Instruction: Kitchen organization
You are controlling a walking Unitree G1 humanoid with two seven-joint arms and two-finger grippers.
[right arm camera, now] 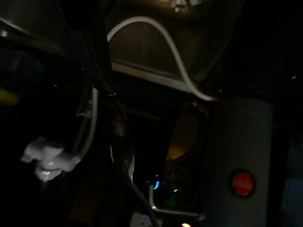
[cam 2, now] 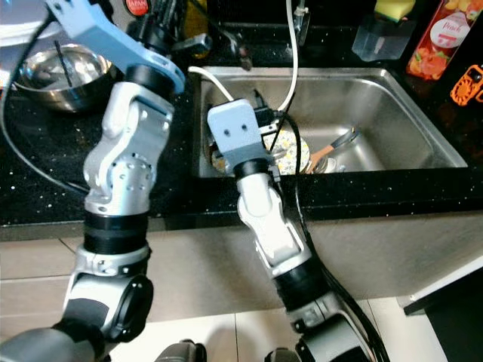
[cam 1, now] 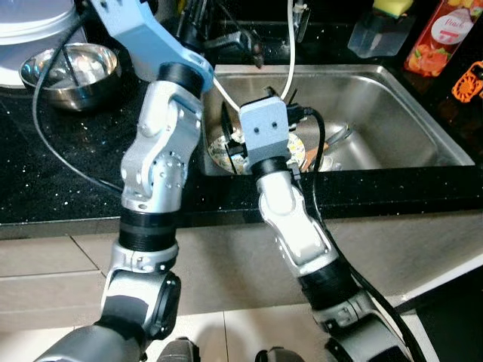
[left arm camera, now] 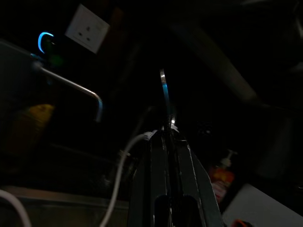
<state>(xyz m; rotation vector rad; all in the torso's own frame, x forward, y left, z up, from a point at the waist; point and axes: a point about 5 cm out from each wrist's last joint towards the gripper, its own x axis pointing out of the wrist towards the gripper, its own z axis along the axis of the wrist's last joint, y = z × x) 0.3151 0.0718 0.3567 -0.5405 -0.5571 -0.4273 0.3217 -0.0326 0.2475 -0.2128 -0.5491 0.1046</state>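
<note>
Steel sink (cam 1: 392, 113), right arm inside, plate (cam 2: 290, 154) below

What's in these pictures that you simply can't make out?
- Right gripper: in the left eye view its wrist block covers the fingers, so open or shut is unclear.
- Patterned plate in the sink: largely hidden behind that arm.
- Left wrist view: too dark; the thin item between the closed fingers is unidentifiable.
- Orange bottle: cut off by the top edge.

Black speckled countertop (cam 1: 60, 188) surrounds a steel sink (cam 1: 392, 105) above tiled floor (cam 1: 45, 279).
</note>
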